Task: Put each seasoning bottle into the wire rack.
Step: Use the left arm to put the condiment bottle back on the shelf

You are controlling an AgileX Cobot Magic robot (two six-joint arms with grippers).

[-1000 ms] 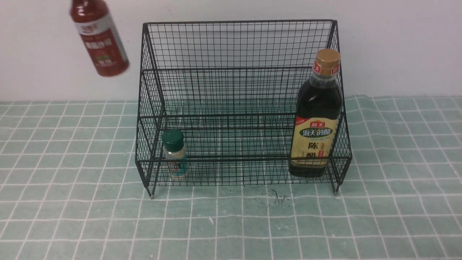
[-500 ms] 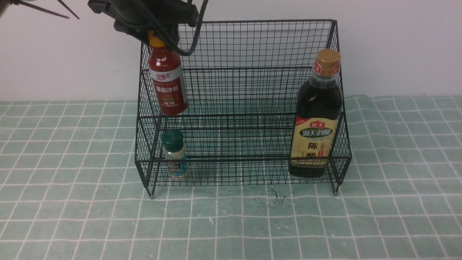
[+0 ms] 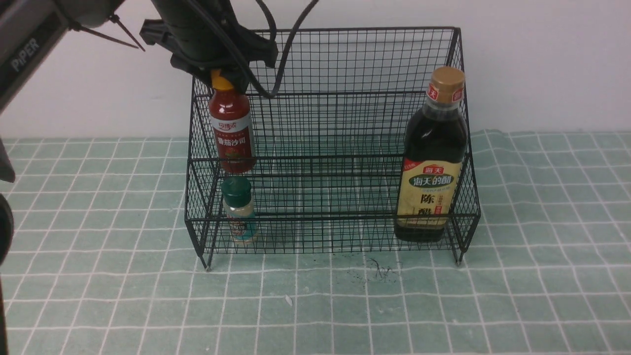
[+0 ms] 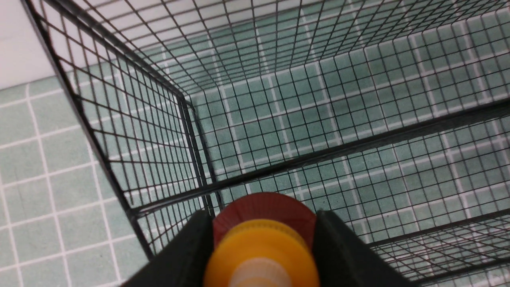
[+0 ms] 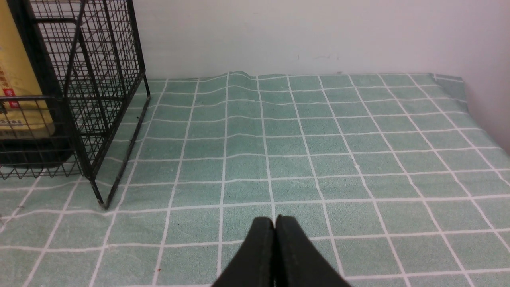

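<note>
Now pinching the red sauce bottle [image 3: 231, 133] with the left tool [image 4: 263, 229], above the green-capped shaker [image 3: 239, 209] and left of the dark vinegar bottle [image 3: 434, 158]; pressed together at the right tool [image 5: 275, 220].

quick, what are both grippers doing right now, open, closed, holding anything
Left gripper: closed on the red sauce bottle's orange-yellow cap.
Right gripper: closed, holding nothing.

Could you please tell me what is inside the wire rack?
The vinegar bottle, the green-capped shaker and the red sauce bottle, gripped at its cap. Whether the sauce bottle's base touches the shelf cannot be seen clearly.
</note>
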